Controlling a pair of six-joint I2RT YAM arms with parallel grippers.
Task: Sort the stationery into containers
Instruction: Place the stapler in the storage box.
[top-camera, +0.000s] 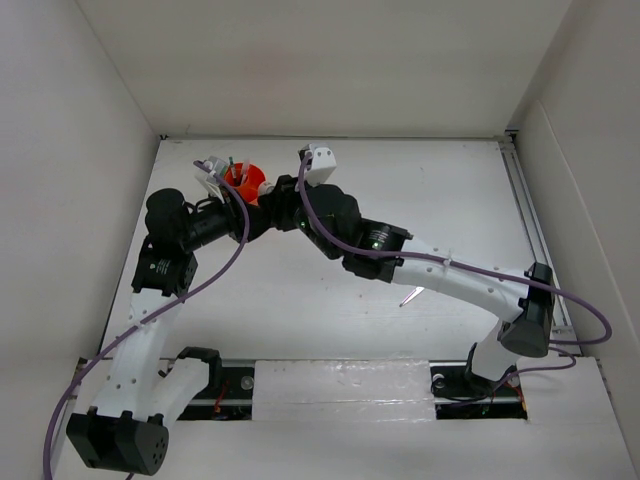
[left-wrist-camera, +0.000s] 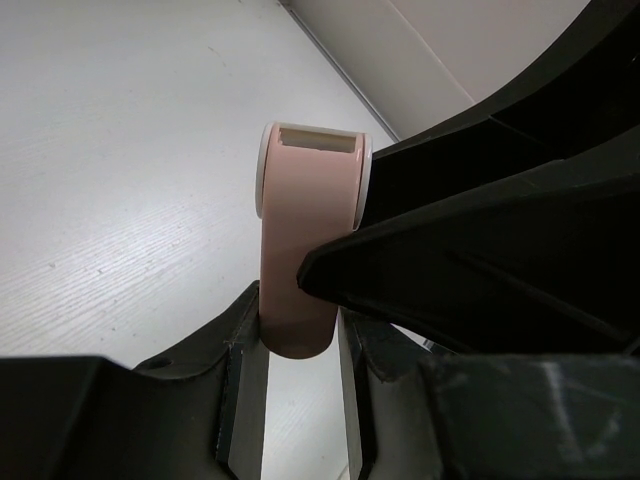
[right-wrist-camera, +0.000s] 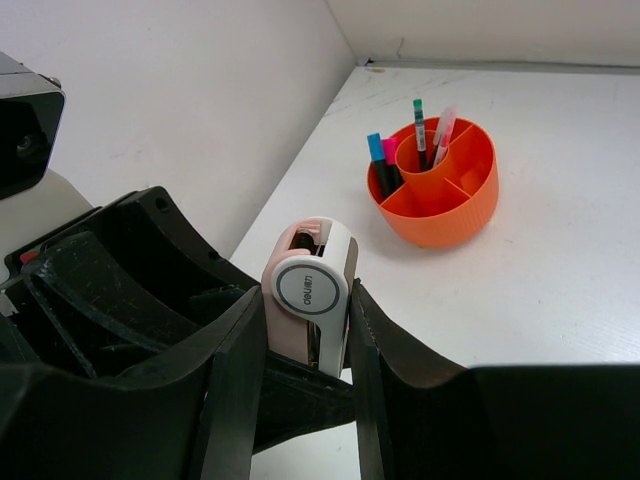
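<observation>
A pink-and-white correction tape (right-wrist-camera: 310, 285) hangs above the table between both grippers. My right gripper (right-wrist-camera: 308, 370) is shut on its narrow edges. My left gripper (left-wrist-camera: 300, 400) is shut on the lower end of the same tape (left-wrist-camera: 300, 230), and a right finger (left-wrist-camera: 480, 260) crosses in front of it. The round orange organiser (right-wrist-camera: 455, 215) stands just beyond, near the back left corner (top-camera: 243, 181). Highlighters with blue and pink caps (right-wrist-camera: 378, 160) stand in one outer compartment, and thin pens (right-wrist-camera: 430, 125) stand in its centre well. A thin pink pen (top-camera: 412, 295) lies beside the right forearm.
White walls close in the table at the left (top-camera: 80, 200), back and right. A metal rail (top-camera: 530, 220) runs along the right edge. The two arms cross over the back left part of the table, close to the organiser.
</observation>
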